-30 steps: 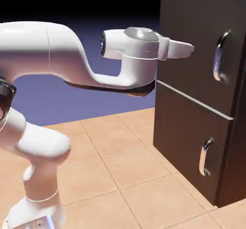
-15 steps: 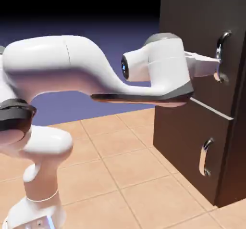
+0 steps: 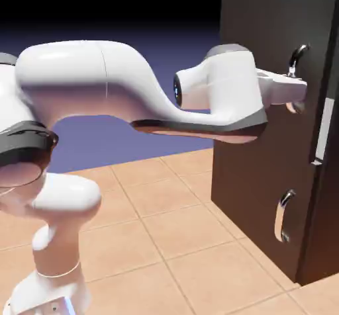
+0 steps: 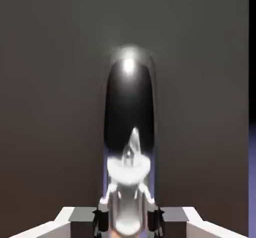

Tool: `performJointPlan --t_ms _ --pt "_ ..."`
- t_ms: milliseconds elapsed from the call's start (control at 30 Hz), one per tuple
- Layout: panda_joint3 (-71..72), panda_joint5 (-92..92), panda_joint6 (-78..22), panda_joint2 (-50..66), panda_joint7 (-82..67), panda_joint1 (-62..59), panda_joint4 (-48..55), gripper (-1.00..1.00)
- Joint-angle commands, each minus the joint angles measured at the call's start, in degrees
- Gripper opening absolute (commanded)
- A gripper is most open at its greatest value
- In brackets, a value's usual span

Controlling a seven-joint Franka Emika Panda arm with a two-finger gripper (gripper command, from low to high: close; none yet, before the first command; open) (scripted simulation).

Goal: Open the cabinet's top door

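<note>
Pincer (image 4: 128,217) fingers clamp the curved chrome handle (image 3: 297,55), so we can swing the tall dark top door (image 3: 278,36) outward. We judge it barely ajar.

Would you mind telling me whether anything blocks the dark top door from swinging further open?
Nothing visible does. The white two-finger gripper is shut on the curved chrome handle of the dark top door, and the tiled floor in front of the cabinet is bare.
</note>
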Motion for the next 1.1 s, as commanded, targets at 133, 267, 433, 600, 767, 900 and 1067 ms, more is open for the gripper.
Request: performJointPlan --t_ms 133,267,433,600,767,900,1067 --pt "8.6 5.8 -3.9 -1.2 -2.0 -10.4 -7.2 -1.00" --pt "16.1 11.9 -7.3 -3.5 -4.7 -18.7 -13.3 -1.00" --pt "26.3 21.6 -12.1 -8.1 -9.1 -28.8 -21.3 -1.00" --pt "34.3 20.5 -8.1 -5.8 -1.8 -39.2 -21.4 -1.00" --pt "42.2 20.5 -3.6 -4.8 4.1 -49.6 -21.5 -1.00" --pt "49.3 25.8 -2.0 -7.8 3.6 -57.9 -24.1 -1.00" --pt "56.3 38.0 -1.1 -14.0 -3.3 -65.6 -28.8 -1.00"
